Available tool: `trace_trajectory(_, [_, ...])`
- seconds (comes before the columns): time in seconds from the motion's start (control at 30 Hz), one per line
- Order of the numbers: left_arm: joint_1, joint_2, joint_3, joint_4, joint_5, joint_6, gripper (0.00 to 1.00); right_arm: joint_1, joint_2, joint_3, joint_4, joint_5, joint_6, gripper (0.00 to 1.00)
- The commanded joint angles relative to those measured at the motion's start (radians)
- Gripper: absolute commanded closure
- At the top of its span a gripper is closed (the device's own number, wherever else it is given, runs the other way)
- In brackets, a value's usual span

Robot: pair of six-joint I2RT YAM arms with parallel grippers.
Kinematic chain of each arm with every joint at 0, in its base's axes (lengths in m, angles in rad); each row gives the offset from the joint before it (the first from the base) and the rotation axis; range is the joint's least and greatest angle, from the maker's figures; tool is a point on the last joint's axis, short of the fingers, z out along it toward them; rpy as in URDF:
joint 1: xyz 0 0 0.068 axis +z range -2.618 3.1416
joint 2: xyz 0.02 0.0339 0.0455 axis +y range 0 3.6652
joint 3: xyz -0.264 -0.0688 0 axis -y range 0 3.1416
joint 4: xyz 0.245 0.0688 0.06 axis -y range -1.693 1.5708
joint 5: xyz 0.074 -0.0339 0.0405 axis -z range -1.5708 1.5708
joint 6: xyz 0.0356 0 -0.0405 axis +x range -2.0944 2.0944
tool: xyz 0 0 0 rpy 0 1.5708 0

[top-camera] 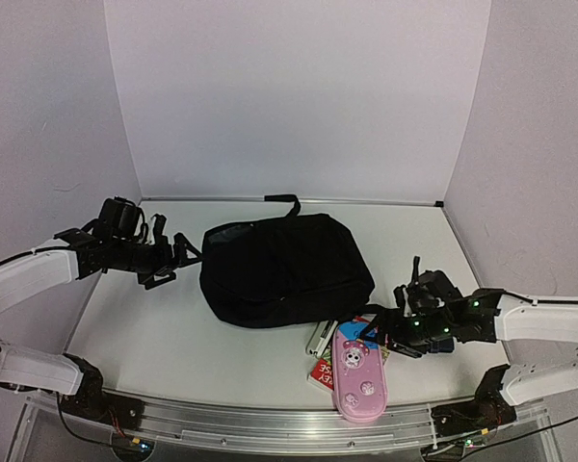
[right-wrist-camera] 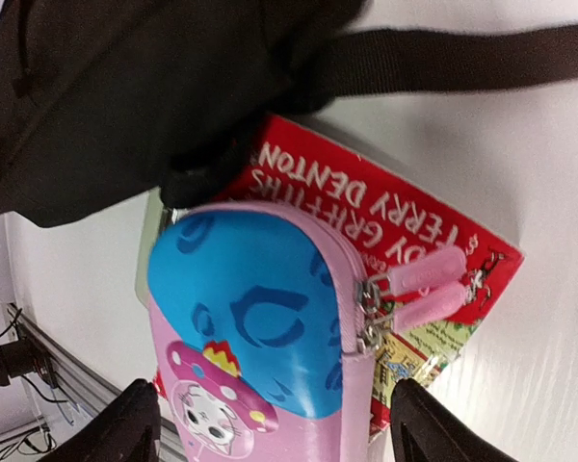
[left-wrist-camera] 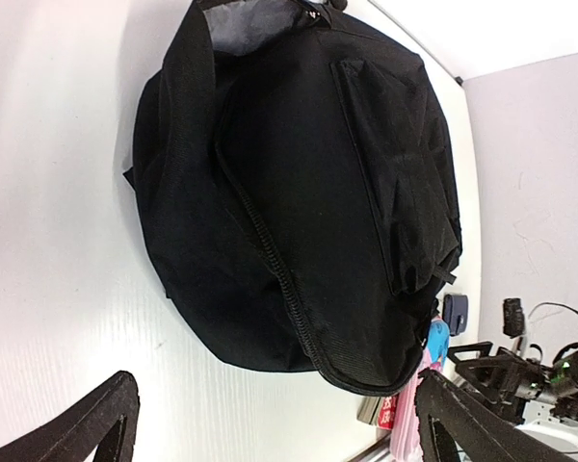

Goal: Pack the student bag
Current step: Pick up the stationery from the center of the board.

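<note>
- Seeing student bag (top-camera: 284, 269) lying flat at middle of desk (top-camera: 154, 337), top loop toward back edge, one strap trailing toward right edge.
- Marking left claw (top-camera: 173, 262) as spread wide, gripping nothing, near left edge, facing bag, apart from it.
- Marking right claw (top-camera: 380, 332) as spread wide too, gripping nothing, low near front-right corner, over top end of pink pencil case (top-camera: 354, 383).
- Noting pencil case at front edge, lying partly on red book (right-wrist-camera: 395, 221), both just beside bag.

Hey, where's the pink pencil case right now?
The pink pencil case lies near the table's front edge in the top view, right of centre, on the red book in front of the black backpack.
</note>
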Motion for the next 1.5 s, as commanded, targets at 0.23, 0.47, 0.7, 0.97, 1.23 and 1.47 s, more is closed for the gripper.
trace_trajectory(0.23, [0.009,-0.012,0.079,0.028,0.064,0.005,0.00,0.002,0.128,-0.001,-0.041,-0.129,-0.037,0.33])
trace_trajectory(0.47, [0.013,-0.020,0.079,0.016,0.065,0.005,0.00,0.006,0.132,-0.038,0.145,-0.239,-0.035,0.41])
trace_trajectory(0.7, [0.014,-0.020,0.077,0.020,0.081,0.001,0.00,0.006,0.220,-0.082,0.230,-0.255,-0.026,0.43])
trace_trajectory(0.97, [0.014,-0.029,0.093,0.018,0.184,0.084,0.00,0.006,0.221,-0.074,0.342,-0.302,-0.016,0.86])
trace_trajectory(1.23, [-0.017,-0.040,0.174,-0.044,0.376,0.230,0.05,0.007,0.079,0.009,0.332,-0.382,-0.069,1.00])
trace_trajectory(1.47, [-0.208,0.090,0.310,-0.169,0.480,0.413,0.10,0.017,0.134,0.254,0.266,-0.529,-0.220,1.00])
